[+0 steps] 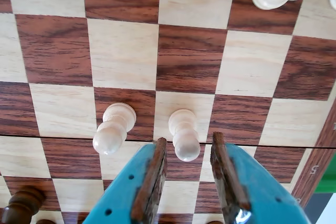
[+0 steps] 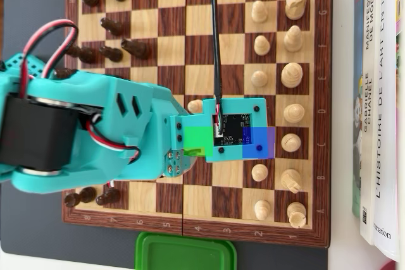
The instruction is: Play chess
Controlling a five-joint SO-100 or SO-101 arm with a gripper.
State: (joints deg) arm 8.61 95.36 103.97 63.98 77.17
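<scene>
In the wrist view my gripper is open, its teal fingers with brown pads coming in from the bottom edge. A white pawn stands on a light square of the chessboard, its head just between the fingertips and nearer the left one, with no visible contact. A second white pawn stands one square to its left. In the overhead view the teal arm and wrist camera board cover the board's middle and hide the gripper. One white pawn peeks out beside them.
In the overhead view the white pieces line the board's right side and the dark pieces its left. A green lid lies below the board. Books stand at the right. A dark piece shows at the wrist view's bottom left.
</scene>
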